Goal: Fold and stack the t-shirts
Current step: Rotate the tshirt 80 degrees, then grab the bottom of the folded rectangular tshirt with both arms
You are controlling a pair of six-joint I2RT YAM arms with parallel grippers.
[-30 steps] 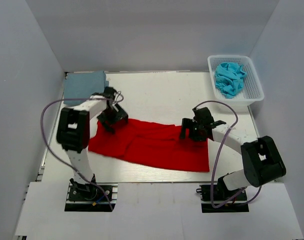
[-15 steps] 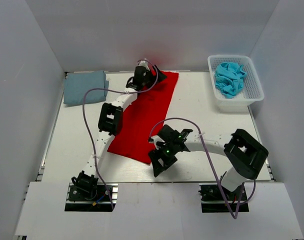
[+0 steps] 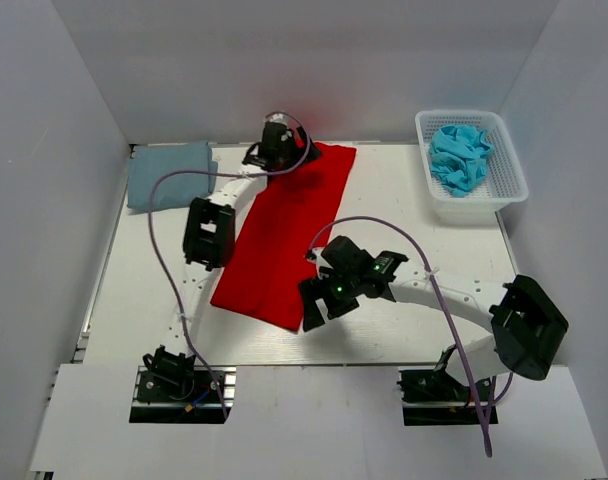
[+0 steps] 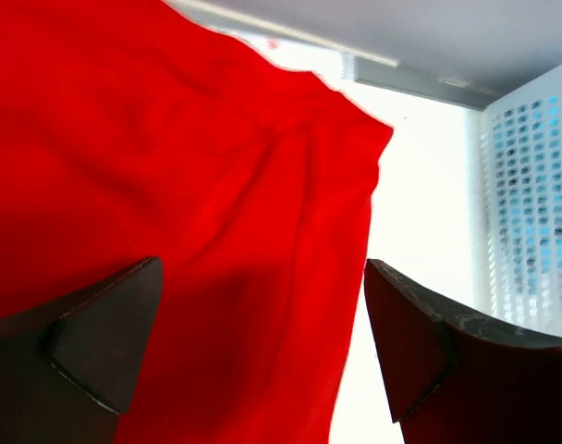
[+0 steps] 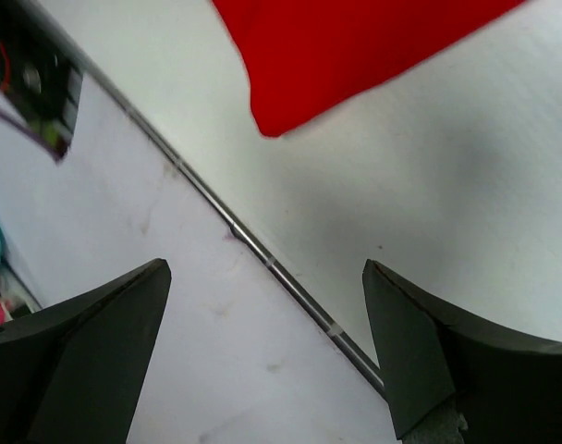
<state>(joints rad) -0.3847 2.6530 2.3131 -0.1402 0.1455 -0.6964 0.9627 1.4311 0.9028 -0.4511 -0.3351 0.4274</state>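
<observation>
The red t-shirt (image 3: pixel 284 235) is laid flat on the table (image 3: pixel 434 250) as a long, narrow strip running from the far middle towards the near left-of-centre. It appears already doubled lengthwise, though the layers cannot be made out. Its far end is seen in the left wrist view (image 4: pixel 216 185) with soft creases near the corner. Its near corner is seen in the right wrist view (image 5: pixel 281 102) close to the table's front rail. The left gripper (image 3: pixel 277 148) is held over the far end with its fingers spread wide and nothing between them (image 4: pixel 262 277). The right gripper (image 3: pixel 319 300) is just beside the near corner, likewise released and empty (image 5: pixel 262 268), over bare table rather than cloth. The step in hand is judged to be the crosswise fold of this strip. For it to be done well, one end should be pinched at the very edge so that all layers are caught. The end should be lifted only slightly and carried straight along the strip, so that the edges are matched and the creases are not dragged in. The folded grey-blue t-shirt (image 3: pixel 167 172) is at the far left corner, where the stack would be made. The turquoise t-shirt (image 3: pixel 459 158) is bunched in the white basket (image 3: pixel 514 165) at the far right.
</observation>
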